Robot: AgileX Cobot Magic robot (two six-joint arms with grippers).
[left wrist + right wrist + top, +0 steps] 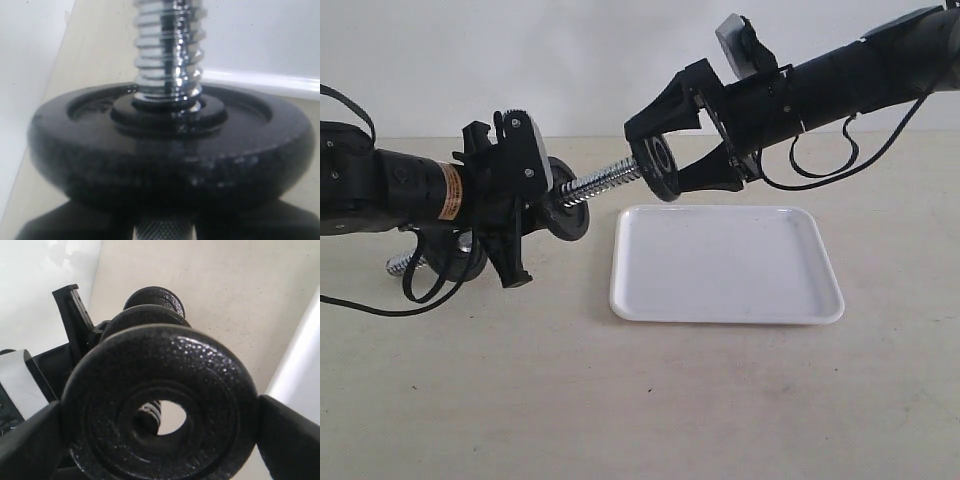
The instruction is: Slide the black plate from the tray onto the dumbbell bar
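Hanging above the far left corner of the tray point(740, 262), the black plate point(661, 171) is gripped by its rim in the right gripper point(657, 158), at the threaded tip of the dumbbell bar point(605, 184), which is clamped in the left gripper point(533, 205), farther left.

Clearance around the tray point(725, 312)

Table point(620, 400) on the tray's near side lies open across the full width, and the room over the tray's middle and right half is open too. Over the tray's far left corner hangs the right gripper point(655, 160), clamped on the black plate point(658, 165). Its arm runs off high past the tray's far edge, with slack cable point(820, 160) looping beneath. Left of the tray the dumbbell bar point(610, 182) slants up, its tip at the plate's hole with no gap to pass. It carries a black disc point(566, 212). The left gripper point(523, 205) and its arm block the rest of that side.
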